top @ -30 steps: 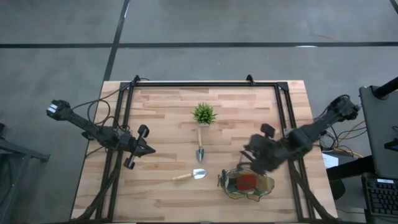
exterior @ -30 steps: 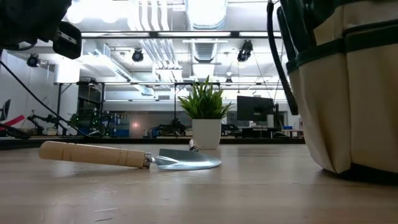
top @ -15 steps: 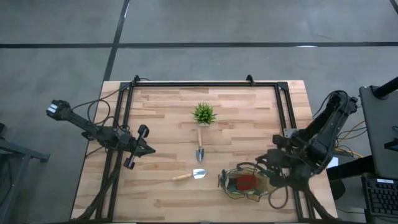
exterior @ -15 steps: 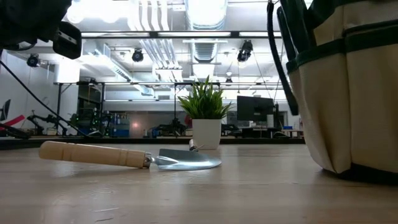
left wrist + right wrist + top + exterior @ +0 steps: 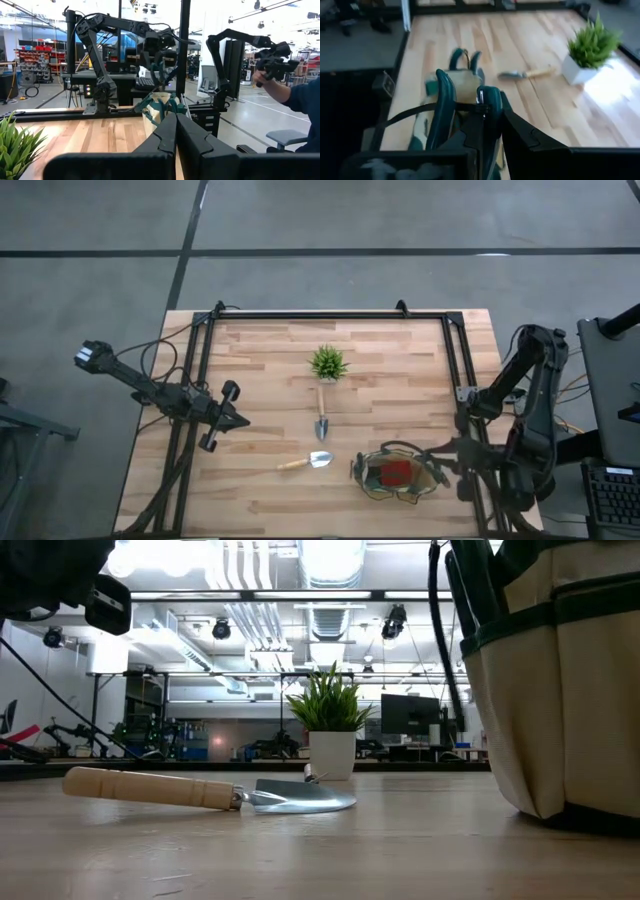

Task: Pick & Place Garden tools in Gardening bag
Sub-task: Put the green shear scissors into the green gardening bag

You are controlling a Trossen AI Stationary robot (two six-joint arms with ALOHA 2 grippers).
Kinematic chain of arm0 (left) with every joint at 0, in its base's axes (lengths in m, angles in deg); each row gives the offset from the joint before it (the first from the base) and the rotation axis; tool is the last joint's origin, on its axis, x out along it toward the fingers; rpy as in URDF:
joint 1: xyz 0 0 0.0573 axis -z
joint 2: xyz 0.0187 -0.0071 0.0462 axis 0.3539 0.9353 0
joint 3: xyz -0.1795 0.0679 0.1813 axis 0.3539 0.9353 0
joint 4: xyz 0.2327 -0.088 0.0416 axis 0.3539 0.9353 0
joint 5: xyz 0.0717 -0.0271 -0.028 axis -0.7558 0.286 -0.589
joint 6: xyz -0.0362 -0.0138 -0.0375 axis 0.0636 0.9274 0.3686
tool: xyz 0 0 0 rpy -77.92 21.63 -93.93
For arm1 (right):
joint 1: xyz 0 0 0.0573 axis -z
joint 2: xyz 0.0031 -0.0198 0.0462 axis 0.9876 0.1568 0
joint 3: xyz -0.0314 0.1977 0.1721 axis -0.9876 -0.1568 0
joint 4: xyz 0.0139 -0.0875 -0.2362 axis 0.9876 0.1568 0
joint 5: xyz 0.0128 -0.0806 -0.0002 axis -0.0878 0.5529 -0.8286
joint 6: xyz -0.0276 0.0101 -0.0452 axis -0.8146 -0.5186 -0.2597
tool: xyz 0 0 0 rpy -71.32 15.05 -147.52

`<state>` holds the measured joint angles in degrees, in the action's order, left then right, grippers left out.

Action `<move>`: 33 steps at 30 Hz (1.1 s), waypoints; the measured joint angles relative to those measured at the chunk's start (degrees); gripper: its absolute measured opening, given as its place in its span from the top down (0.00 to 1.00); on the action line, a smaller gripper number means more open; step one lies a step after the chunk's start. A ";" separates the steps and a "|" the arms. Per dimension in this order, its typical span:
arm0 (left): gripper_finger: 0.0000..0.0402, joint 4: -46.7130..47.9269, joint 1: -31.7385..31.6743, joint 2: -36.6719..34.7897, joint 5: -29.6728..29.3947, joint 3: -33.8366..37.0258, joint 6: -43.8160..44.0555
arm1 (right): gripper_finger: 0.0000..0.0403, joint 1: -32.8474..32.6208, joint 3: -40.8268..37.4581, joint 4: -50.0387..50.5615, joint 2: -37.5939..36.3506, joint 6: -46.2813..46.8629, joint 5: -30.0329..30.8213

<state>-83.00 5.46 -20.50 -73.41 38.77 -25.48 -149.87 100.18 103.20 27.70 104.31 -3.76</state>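
From overhead, the gardening bag (image 5: 398,476) shows only a red patch inside; what else lies in it is too small to tell. At table height the bag runs off the picture at 3 o'clock, its mouth cut off at 12. The right gripper (image 5: 487,131) view is blurred, so the teal handles between its fingers blend with the bag. In the left gripper view a person's sleeve (image 5: 304,97) is cut off at 3 o'clock.

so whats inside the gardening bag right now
From above, the gardening bag shows a red glove-like item in its open mouth. Anything beneath it, deeper in the bag, is covered. Two trowels lie outside on the table.
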 joint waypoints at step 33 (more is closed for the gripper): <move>0.97 0.00 -0.01 0.00 0.00 0.00 0.02 | 0.91 2.74 -23.05 -39.27 4.34 -14.37 25.85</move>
<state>-83.00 5.45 -20.50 -73.41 38.77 -25.46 -147.13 77.13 63.93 32.04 89.95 22.09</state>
